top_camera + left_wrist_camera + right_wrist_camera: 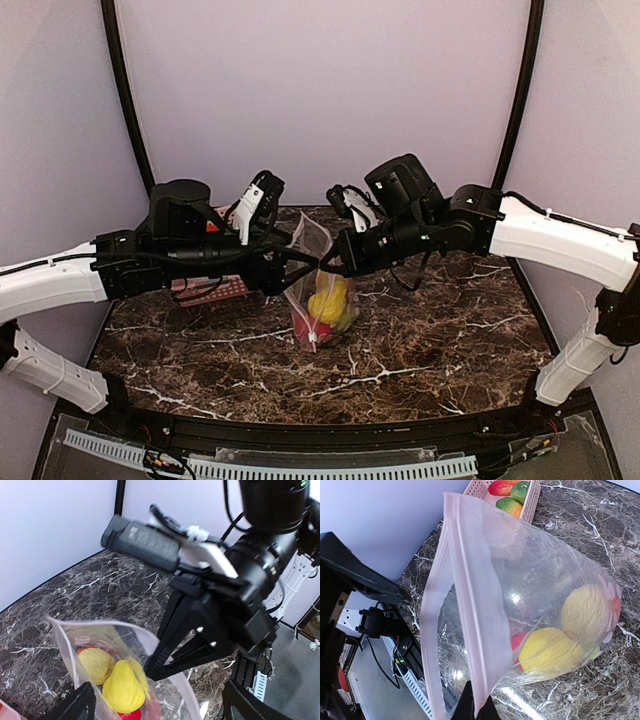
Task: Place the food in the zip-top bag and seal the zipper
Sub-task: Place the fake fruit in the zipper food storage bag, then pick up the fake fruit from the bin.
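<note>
Evidently the right pincer (475, 704) is clamped shut on the zipper (462, 595), keeping the bag (530, 575) lifted by its mouth so the yellow fruit (547, 652) settles at the end farthest from it. The left pincer (156, 707) stands wide open and empty, the bag between its fingers (75, 707), probably leaving the zipper free for sealing. More food (510, 505) sits in the basket (535, 500) beyond the left pincer.

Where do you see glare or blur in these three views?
Right wrist: white glare spots on the zip-top bag, yellow toy fruit inside readable; left wrist: the near left gripper fingers look soft; top external: even light, no strong glare.
</note>
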Controlling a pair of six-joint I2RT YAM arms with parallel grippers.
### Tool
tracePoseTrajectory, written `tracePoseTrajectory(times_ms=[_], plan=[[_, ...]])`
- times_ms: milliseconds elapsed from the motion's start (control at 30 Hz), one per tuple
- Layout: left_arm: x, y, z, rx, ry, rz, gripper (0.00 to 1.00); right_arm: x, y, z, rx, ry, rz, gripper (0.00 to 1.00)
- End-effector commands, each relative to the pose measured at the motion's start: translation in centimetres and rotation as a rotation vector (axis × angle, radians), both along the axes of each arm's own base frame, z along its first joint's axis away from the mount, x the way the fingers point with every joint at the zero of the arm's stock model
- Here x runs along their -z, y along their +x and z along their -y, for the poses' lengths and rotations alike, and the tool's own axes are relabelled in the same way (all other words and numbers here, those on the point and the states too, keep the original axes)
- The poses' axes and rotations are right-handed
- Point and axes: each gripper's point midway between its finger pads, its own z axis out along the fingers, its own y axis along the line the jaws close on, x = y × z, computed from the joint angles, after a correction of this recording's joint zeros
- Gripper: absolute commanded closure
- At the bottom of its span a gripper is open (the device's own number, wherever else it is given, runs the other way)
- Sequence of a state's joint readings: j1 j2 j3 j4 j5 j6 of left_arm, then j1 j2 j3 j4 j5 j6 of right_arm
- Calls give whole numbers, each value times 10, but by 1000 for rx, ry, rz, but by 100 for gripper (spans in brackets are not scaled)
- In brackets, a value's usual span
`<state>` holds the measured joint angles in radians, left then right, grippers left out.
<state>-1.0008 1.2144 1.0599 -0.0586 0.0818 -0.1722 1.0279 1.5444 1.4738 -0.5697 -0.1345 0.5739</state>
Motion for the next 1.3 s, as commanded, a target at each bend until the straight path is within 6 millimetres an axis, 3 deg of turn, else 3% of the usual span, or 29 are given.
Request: tracePoseTrajectory(times_ms=[0,133,400,600,667,800,933,1167,1267], plan=[[-30,-18,-3,104,-62,-47,8,-11,-1,-4,-7,30,30,100],[-36,-1,-31,62,-109,-95,3,-11,-1,-4,-7,29,30,100],[-18,61,-101,-208,-101,-194,1,-12,-1,-3,-8,31,36,100],[34,122,-169,-518,-72,-329,1,-13,0,-4,-11,32,40,100],[60,134,-186,-601,-67,-400,1,-13,-1,-4,-13,32,42,100],[93,155,-213,-751,-70,-454,3,-15,0,-1,-7,33,47,100],[121,172,-234,-873,-43,-490,3,-15,-1,-1,-9,33,49,100],[178,204,-239,-917,3,-622,4,-15,-1,0,-7,30,54,100],[184,219,-242,-925,13,-600,6,-17,0,2,-4,32,60,100]])
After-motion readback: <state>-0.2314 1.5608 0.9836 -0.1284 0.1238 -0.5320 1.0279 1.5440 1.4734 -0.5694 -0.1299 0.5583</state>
